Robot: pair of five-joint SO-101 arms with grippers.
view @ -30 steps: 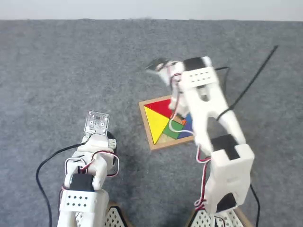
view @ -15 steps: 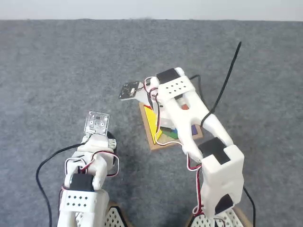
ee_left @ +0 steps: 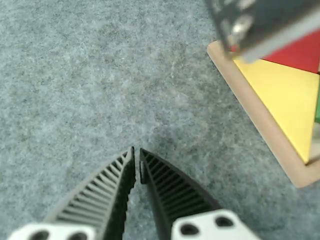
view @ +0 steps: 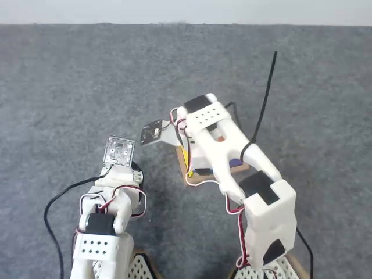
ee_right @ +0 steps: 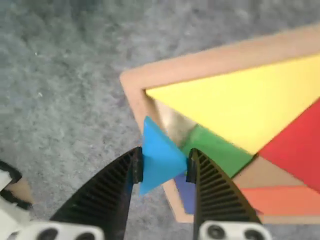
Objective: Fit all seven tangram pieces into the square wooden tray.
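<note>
The square wooden tray (ee_right: 150,75) holds a yellow triangle (ee_right: 240,105), a red piece (ee_right: 292,147), a green piece (ee_right: 215,150), an orange piece (ee_right: 280,197) and a dark blue piece (ee_right: 186,196). My right gripper (ee_right: 162,165) is shut on a light blue triangle (ee_right: 161,161), held above the tray's bare corner gap. In the high view the right arm (view: 218,136) covers most of the tray (view: 181,163). My left gripper (ee_left: 136,157) is shut over the grey mat with nothing in it, apart from the tray (ee_left: 260,125).
Grey felt mat (view: 70,87) covers the table all around. A black cable (view: 264,99) runs up from the right arm. The left arm (view: 113,197) sits low at the front left.
The right arm has swung left and down over the tray, now covering most of it. The left arm has not moved.
</note>
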